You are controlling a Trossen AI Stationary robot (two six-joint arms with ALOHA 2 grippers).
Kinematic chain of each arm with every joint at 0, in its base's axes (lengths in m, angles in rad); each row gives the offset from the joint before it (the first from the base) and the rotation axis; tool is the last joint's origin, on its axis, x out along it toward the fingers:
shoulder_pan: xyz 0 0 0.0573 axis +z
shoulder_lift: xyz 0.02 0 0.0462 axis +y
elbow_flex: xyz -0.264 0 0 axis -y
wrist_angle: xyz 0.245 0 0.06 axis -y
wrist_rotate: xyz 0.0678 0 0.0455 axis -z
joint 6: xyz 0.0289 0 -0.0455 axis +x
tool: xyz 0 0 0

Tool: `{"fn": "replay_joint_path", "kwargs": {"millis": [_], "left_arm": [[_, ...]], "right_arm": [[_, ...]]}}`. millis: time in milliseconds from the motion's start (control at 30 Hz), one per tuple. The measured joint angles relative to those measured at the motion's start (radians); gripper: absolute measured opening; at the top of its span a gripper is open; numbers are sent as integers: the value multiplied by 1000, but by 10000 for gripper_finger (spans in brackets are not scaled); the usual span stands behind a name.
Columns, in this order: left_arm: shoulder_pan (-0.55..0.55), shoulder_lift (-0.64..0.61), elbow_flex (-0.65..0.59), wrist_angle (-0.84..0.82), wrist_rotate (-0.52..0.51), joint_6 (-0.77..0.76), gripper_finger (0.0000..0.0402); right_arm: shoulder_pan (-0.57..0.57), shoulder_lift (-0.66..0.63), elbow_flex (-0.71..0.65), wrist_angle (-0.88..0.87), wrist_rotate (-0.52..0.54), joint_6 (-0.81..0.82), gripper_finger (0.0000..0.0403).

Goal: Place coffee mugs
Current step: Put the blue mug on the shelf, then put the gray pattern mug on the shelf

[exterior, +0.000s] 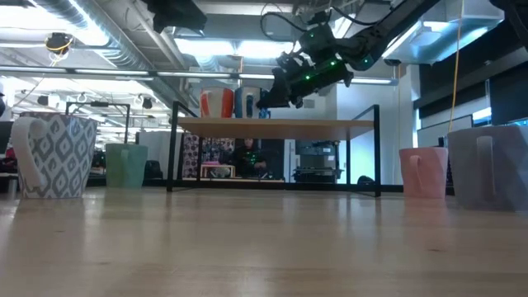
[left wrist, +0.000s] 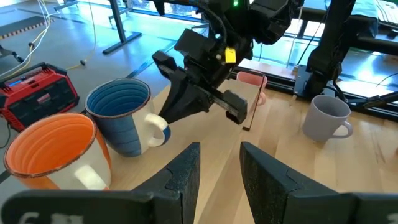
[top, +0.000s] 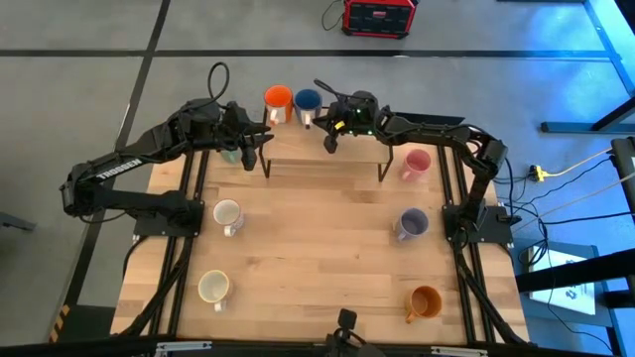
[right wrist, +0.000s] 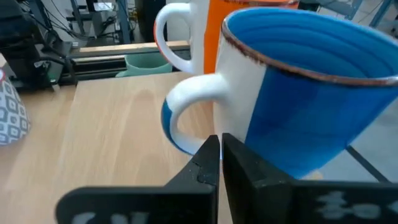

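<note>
Up on the shelf (top: 327, 159), the right gripper (top: 330, 136) hangs just beside the blue mug (top: 307, 102), fingers pressed together right by its white handle. The orange mug (top: 277, 99) stands next to it. The left gripper (top: 260, 137) faces them, fingers slightly spread, holding nothing.

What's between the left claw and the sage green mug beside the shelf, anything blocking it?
Nothing visible blocks it. In the high view the left claw sits at the left end of the raised shelf, and the sage green mug stands on the table right beside it, partly under the arm. The shelf's left legs stand close by.
</note>
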Motion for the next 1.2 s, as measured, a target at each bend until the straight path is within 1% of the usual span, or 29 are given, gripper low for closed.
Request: {"fn": "replay_joint_path", "kwargs": {"millis": [100, 167, 333, 367, 433, 500, 600, 667, 767, 833, 933, 1000, 1067, 1200], "left_arm": [[0, 0, 0, 0, 0, 0, 108], [0, 0, 0, 0, 0, 0, 108], [-1, 0, 0, 2, 9, 0, 108], [-4, 2, 0, 7, 26, 5, 108], [-17, 9, 0, 20, 67, 11, 108], [-40, 20, 0, 40, 96, 15, 108], [-89, 44, 1, 66, 119, 16, 108], [-130, 71, 2, 100, 122, 15, 108], [-197, 117, 2, 94, 122, 6, 108], [-239, 143, 1, 74, 107, -19, 108], [-305, 166, 1, 42, 66, -94, 108], [-353, 171, 2, 1, 41, -149, 108], [-405, 171, 20, -75, 1, -217, 108], [-503, 171, 83, -270, -75, -373, 108]], "right_arm": [[0, -56, 0, -72, -7, 0, 7], [1, -116, 0, -171, -36, 0, 7], [2, -328, 1, -520, -201, 27, 7], [12, -369, 2, -589, -238, 38, 7], [40, -432, 2, -731, -265, 47, 7], [81, -484, 0, -859, -276, 74, 7], [164, -542, -1, -982, -267, 126, 7], [230, -568, -24, -1002, -243, 173, 7], [328, -615, -91, -993, -191, 244, 7], [393, -648, -150, -980, -125, 282, 7], [484, -701, -251, -922, -26, 340, 7], [546, -744, -313, -873, 30, 383, 7], [606, -782, -368, -826, 76, 412, 7], [713, -832, -427, -783, 112, 462, 7]]}}
